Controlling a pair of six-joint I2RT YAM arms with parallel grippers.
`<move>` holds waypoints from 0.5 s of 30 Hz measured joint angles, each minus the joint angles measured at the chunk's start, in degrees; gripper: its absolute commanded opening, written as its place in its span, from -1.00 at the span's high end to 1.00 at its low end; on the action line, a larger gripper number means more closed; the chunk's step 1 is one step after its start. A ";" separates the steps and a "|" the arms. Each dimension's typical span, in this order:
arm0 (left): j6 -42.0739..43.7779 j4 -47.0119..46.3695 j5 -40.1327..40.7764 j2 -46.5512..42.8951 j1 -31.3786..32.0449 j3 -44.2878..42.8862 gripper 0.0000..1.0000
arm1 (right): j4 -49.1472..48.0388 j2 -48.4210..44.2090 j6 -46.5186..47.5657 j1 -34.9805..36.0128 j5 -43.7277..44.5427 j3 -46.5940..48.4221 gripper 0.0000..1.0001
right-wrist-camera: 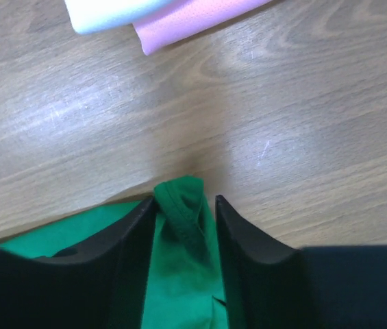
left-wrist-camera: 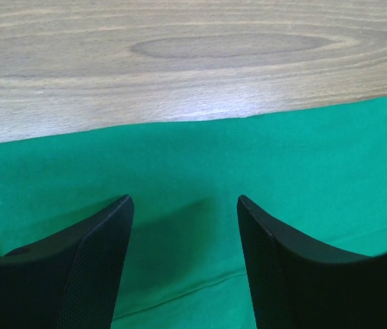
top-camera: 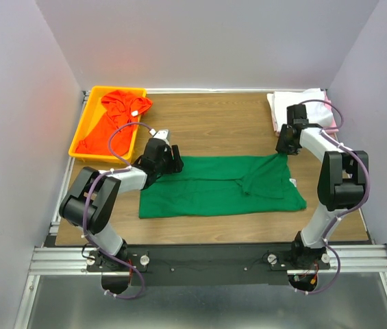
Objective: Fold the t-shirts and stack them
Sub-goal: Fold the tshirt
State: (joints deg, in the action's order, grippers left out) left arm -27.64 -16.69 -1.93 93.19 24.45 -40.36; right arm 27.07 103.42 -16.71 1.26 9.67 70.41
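Dark green soft cloth t-shirt (top-camera: 214, 192): limp, light, handles best by corners; right gripper (right-wrist-camera: 185, 202) closing on far right corner, left gripper (left-wrist-camera: 183, 200) apart.

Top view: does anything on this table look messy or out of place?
The orange-red shirt lies crumpled in the yellow tray. The green shirt has a rumpled ridge right of centre.

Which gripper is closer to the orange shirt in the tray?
Left. The left gripper is over the green shirt's left end, near the orange shirt; the right gripper straddles the green shirt's far right corner.
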 measured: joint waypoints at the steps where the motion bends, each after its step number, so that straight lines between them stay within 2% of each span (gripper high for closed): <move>1: 0.02 0.00 0.00 0.24 0.00 0.00 -0.40 | 0.00 0.26 0.22 -0.09 -0.02 0.11 0.30; 4: 0.07 -0.39 0.00 0.90 -0.24 0.00 -0.40 | -0.04 0.70 0.31 -0.42 -0.07 0.39 0.55; 5: 0.09 -0.42 0.00 0.90 -0.37 0.00 -0.40 | -0.04 0.74 0.42 -0.52 -0.07 0.42 0.74; 7: 0.07 -0.44 0.02 0.90 -0.50 0.00 -0.40 | -0.02 0.79 0.35 -0.70 -0.07 0.42 0.97; 15: 0.07 -1.09 0.00 0.90 -1.73 0.37 -0.40 | -0.02 0.72 0.00 -4.79 -3.37 0.42 0.99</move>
State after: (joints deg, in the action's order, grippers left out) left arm -27.57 -17.78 -1.93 94.08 22.72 -39.99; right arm 27.05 104.14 -16.71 -3.53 6.31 70.83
